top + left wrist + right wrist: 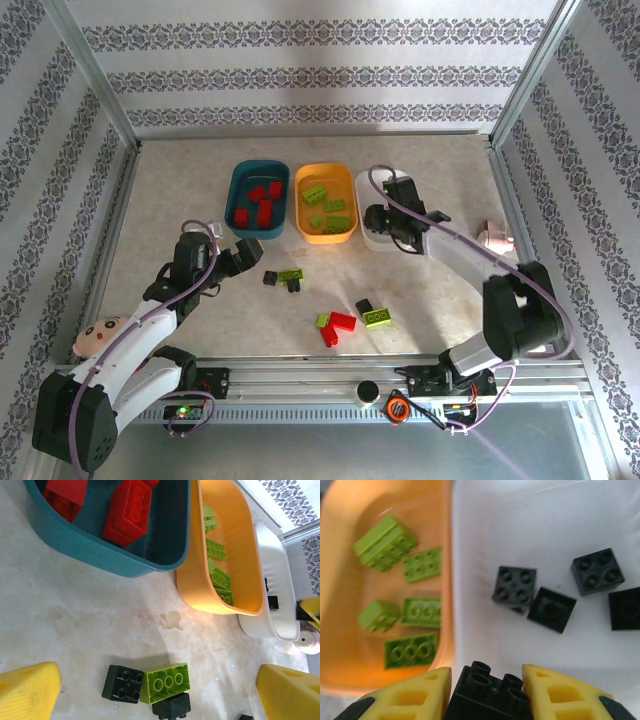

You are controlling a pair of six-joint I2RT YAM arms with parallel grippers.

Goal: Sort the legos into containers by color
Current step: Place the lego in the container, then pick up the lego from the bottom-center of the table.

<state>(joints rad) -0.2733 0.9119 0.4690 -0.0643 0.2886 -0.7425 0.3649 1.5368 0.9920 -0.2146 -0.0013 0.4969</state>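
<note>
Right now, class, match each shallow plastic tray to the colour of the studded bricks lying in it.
Column one:
1. dark teal rounded plastic tray
2. orange-yellow rounded plastic tray
3. white rounded plastic tray

Column two:
A. black studded plastic bricks
B. red studded plastic bricks
C. lime green studded plastic bricks

Pairs: 1-B, 2-C, 3-A.

White shallow plastic tray (364, 238) mostly hidden under right arm (460, 255). Small black studded brick (487, 695) cut by bottom edge in right wrist view; second black brick (625, 608) cut at right edge.
</note>
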